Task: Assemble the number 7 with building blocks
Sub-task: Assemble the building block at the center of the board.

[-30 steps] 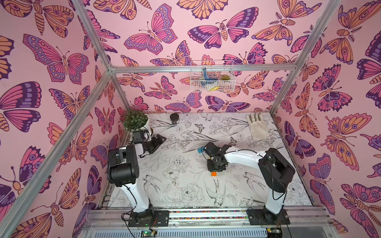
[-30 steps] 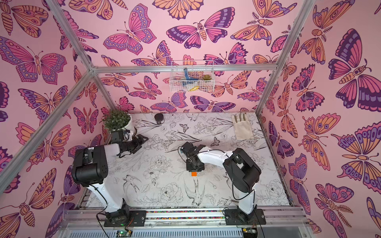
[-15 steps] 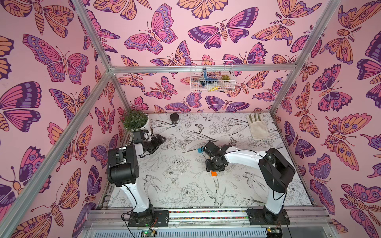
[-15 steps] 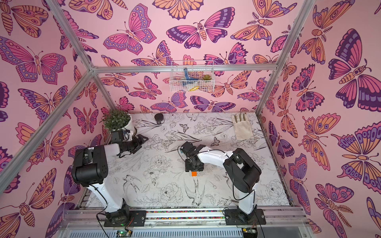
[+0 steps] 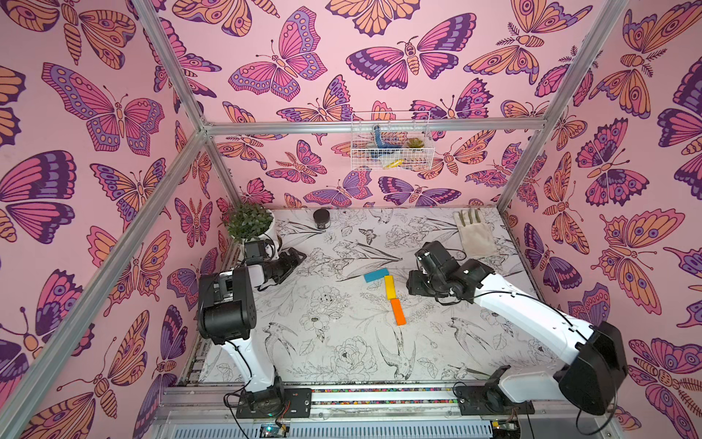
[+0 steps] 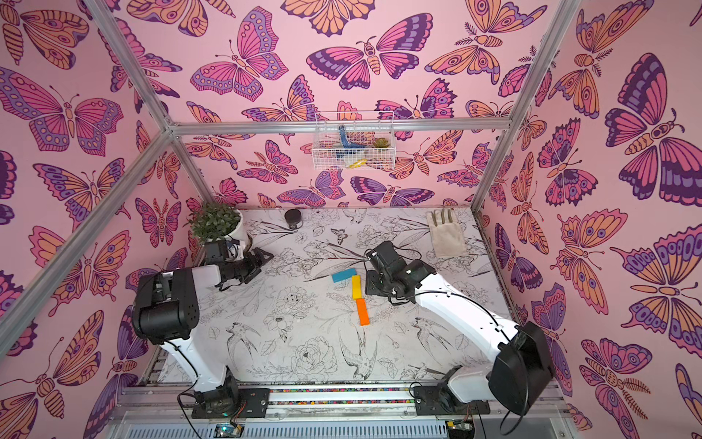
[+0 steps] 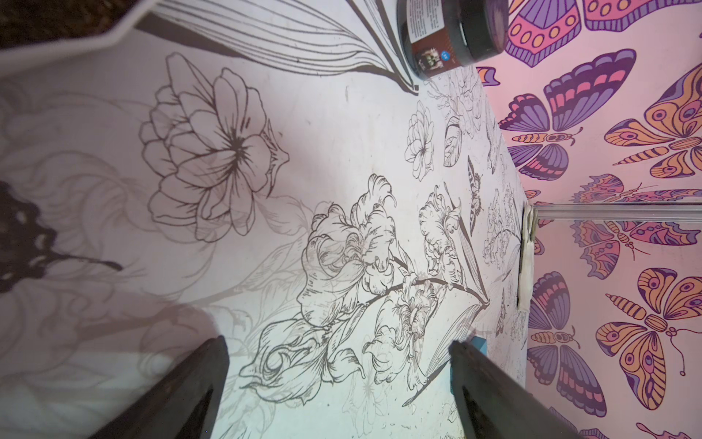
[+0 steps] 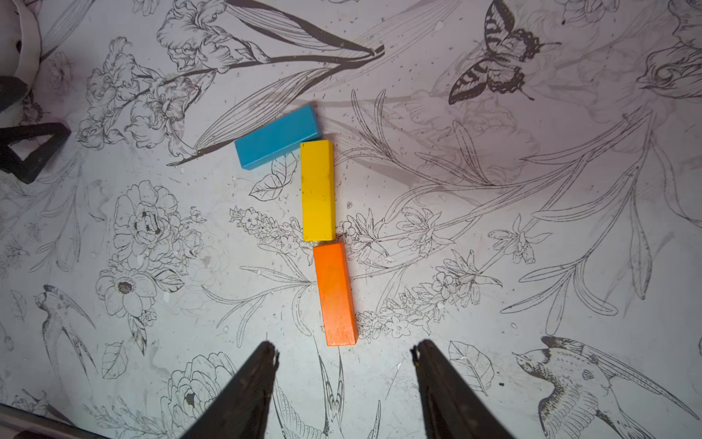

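Three building blocks lie flat on the flower-printed table, forming a 7. In both top views the blue block [image 5: 376, 274] [image 6: 343, 275] is the tilted top bar. The yellow block [image 5: 389, 287] [image 6: 356, 287] and orange block [image 5: 398, 311] [image 6: 362, 311] run end to end below it. The right wrist view shows the blue [image 8: 277, 137], yellow [image 8: 318, 190] and orange [image 8: 335, 294] blocks ahead of my right gripper [image 8: 343, 347]. It is open and empty, just right of the blocks [image 5: 413, 285]. My left gripper [image 5: 298, 255] [image 7: 338, 342] rests open and empty at the far left.
A potted plant [image 5: 250, 224] stands at the back left beside the left arm, with a black jar [image 5: 321, 218] by the back wall. A pale glove [image 5: 473, 233] lies at the back right. A wire basket [image 5: 391, 146] hangs on the back wall.
My right gripper opened and drew back to the right, off the blocks, so the yellow block now shows in full. The left arm has not moved.
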`<action>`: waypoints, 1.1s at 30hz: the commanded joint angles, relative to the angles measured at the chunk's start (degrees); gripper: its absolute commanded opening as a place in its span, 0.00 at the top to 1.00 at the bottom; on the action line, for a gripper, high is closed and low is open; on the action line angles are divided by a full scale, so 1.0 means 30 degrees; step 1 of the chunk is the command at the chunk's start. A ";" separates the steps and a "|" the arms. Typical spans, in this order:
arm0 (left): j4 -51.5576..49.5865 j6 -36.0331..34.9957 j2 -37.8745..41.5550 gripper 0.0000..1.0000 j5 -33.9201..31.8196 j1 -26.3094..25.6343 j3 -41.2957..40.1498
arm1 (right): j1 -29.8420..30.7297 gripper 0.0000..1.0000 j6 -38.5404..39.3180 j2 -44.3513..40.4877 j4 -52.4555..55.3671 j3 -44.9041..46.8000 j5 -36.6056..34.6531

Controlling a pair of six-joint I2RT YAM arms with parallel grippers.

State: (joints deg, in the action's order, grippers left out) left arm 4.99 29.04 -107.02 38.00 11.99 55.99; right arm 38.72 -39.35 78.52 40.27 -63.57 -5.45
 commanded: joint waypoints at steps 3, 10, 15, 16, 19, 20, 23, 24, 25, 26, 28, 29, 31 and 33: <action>-0.0551 0.0135 -0.0771 0.04 -0.0127 0.0076 -0.0264 | 0.0202 0.40 0.0316 0.2891 -0.1152 0.1687 0.2282; -0.0551 0.0158 -0.0866 0.04 -0.0066 0.0076 -0.0220 | 0.1683 0.38 0.0884 0.6240 -0.2251 0.0590 0.2813; -0.0551 0.0159 -0.0888 0.04 -0.0082 0.0072 -0.0176 | 0.1713 0.39 0.1018 0.7466 -0.2277 0.0305 0.2692; -0.0537 0.0150 -0.0917 0.04 -0.0069 0.0073 -0.0148 | 0.1713 0.40 0.0975 0.7657 -0.2412 0.0316 0.2757; -0.0551 0.0172 -0.0940 0.04 -0.0068 0.0076 -0.0128 | 0.1740 0.45 0.0862 0.8111 -0.2496 0.0209 0.2864; -0.0551 0.0188 -0.0947 0.04 -0.0068 0.0068 -0.0117 | 0.1742 0.48 0.0793 0.8241 -0.2496 0.0129 0.2927; -0.0551 0.0178 -0.1001 0.04 -0.0068 0.0074 -0.0117 | 0.1909 0.51 0.0528 0.8465 -0.2525 -0.0107 0.3015; -0.0551 0.0178 -0.1000 0.04 -0.0068 0.0074 -0.0117 | 0.1968 0.51 0.0442 0.8501 -0.2525 -0.0214 0.3041; -0.0551 0.0194 -0.0985 0.04 -0.0068 0.0054 -0.0117 | 0.2005 0.51 0.0355 0.8572 -0.2496 -0.0302 0.3037; -0.0550 0.0191 -0.0981 0.04 -0.0067 0.0072 -0.0117 | 0.2034 0.51 0.0321 0.8520 -0.2489 -0.0341 0.3020; -0.0544 0.0186 -0.0980 0.04 -0.0068 0.0068 -0.0117 | 0.2035 0.51 0.0213 0.8530 -0.2496 -0.0455 0.2963; -0.0552 0.0193 -0.0986 0.04 -0.0061 0.0073 -0.0117 | 0.2035 0.51 0.0172 0.8572 -0.2474 -0.0490 0.2933; -0.0551 0.0178 -0.0999 0.04 -0.0068 0.0075 -0.0117 | 0.2035 0.52 0.0140 0.8613 -0.2387 -0.0612 0.2875; -0.0551 0.0187 -0.0985 0.04 -0.0061 0.0061 -0.0117 | 0.2035 0.52 0.0111 0.8665 -0.2292 -0.0737 0.2792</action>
State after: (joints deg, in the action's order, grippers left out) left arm 6.04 29.08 -107.50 38.59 11.99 56.01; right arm 44.40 -37.95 103.39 32.34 -64.10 3.09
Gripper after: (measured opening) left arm 0.964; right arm 0.486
